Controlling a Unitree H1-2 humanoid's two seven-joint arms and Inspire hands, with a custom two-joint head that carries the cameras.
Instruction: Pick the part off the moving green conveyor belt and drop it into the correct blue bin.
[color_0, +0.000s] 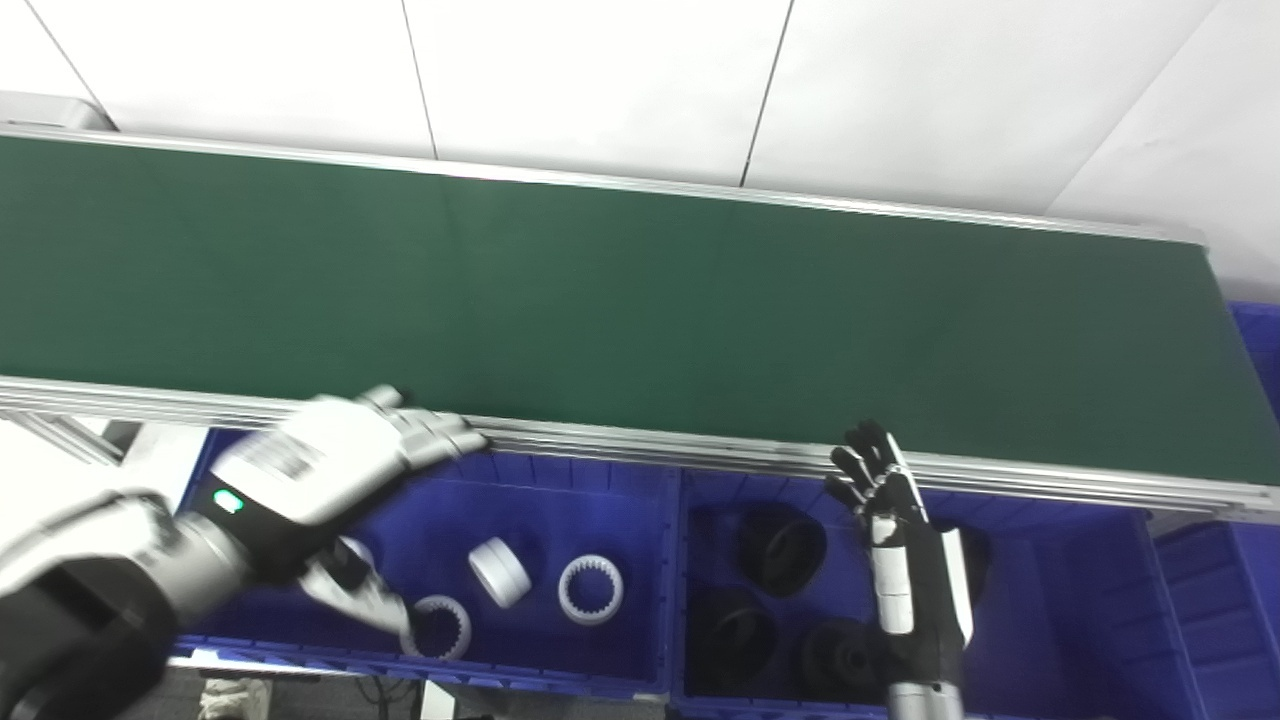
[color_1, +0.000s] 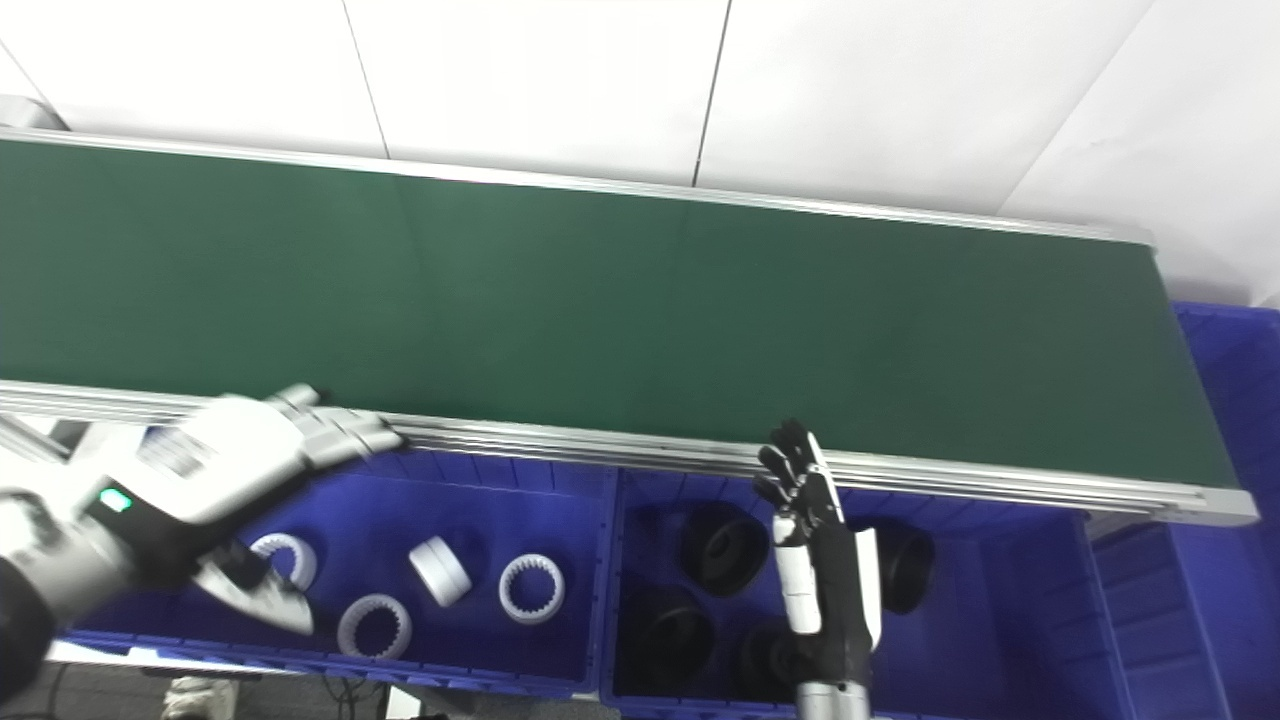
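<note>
The left robot hand (color_0: 335, 465) hangs open and empty over the left blue bin (color_0: 560, 480) of white rings (color_0: 590, 589); the right robot hand (color_0: 900, 530) waits open; the green conveyor belt (color_0: 640, 310) carries no part in view, so the next pick likely awaits one arriving.

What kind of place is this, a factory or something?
Probably a factory-style sorting station or a lab mock-up of one: a long green conveyor belt, and below it blue bins, one with white rings, another with black parts.
</note>
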